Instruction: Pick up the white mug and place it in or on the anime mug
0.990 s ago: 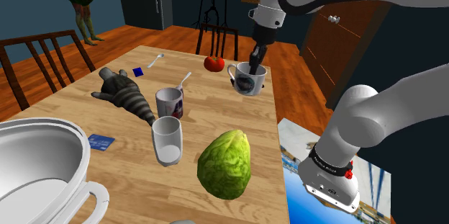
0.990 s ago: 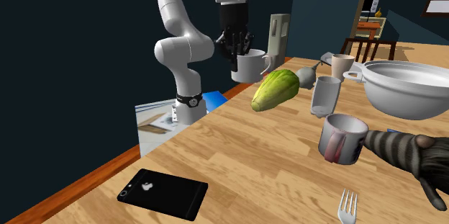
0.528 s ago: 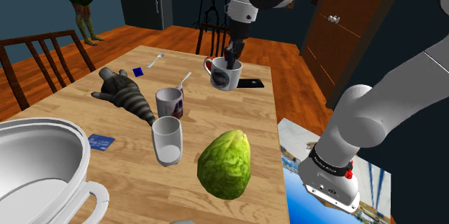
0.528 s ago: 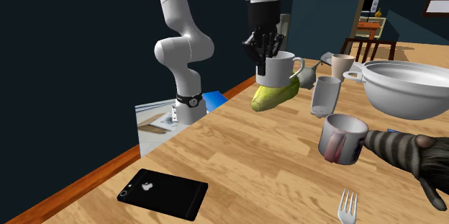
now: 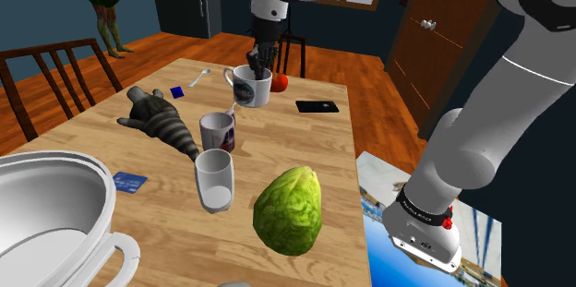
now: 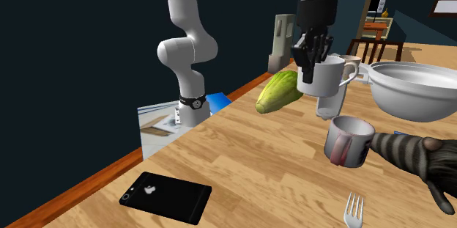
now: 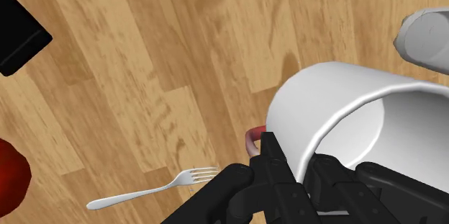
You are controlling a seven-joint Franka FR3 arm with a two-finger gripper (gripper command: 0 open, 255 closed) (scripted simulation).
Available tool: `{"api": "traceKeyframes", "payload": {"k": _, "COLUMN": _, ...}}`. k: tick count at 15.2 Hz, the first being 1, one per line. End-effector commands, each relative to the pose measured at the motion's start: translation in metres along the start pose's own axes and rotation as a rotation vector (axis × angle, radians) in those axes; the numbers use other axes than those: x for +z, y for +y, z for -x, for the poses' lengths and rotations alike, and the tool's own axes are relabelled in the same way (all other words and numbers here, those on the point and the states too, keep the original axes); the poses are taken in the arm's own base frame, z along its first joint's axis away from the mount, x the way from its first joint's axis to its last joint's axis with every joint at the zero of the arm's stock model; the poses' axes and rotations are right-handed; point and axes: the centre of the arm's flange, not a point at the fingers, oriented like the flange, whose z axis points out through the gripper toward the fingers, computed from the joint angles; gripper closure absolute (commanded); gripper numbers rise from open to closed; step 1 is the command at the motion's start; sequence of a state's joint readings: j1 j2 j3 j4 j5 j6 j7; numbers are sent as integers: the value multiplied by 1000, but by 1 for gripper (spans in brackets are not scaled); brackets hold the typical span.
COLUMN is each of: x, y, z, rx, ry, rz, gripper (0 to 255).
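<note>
Carry step: gripper [image 5: 259,62] pinches the white mug [image 5: 251,89] by its rim, aloft near the anime mug [image 5: 218,132]; next, centre above it and lower

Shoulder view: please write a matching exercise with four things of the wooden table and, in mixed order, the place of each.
Things: 1 white mug with a dark print; 2 flat black phone; 3 big green wrinkled fruit; 4 small blue card.
Places: A next to the large white pot; B on the table near the red tomato; C clasped by the black fingers, off the table; D at the pale tumbler's right in this view.
Pairs: 1-C, 2-B, 3-D, 4-A.
</note>
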State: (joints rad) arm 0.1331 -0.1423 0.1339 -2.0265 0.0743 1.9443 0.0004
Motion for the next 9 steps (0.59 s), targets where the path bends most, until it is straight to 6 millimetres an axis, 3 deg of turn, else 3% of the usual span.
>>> {"api": "traceKeyframes", "payload": {"k": 1, "x": 1, "y": -8, "z": -27, "rx": 1, "ry": 0, "rz": -1, "gripper": 255}}
{"api": "traceKeyframes", "payload": {"k": 7, "x": 4, "y": -33, "z": -107, "rx": 1, "ry": 0, "rz": -1, "gripper": 255}}
{"api": "traceKeyframes", "payload": {"k": 9, "x": 15, "y": -33, "z": -107, "rx": 1, "ry": 0, "rz": -1, "gripper": 255}}
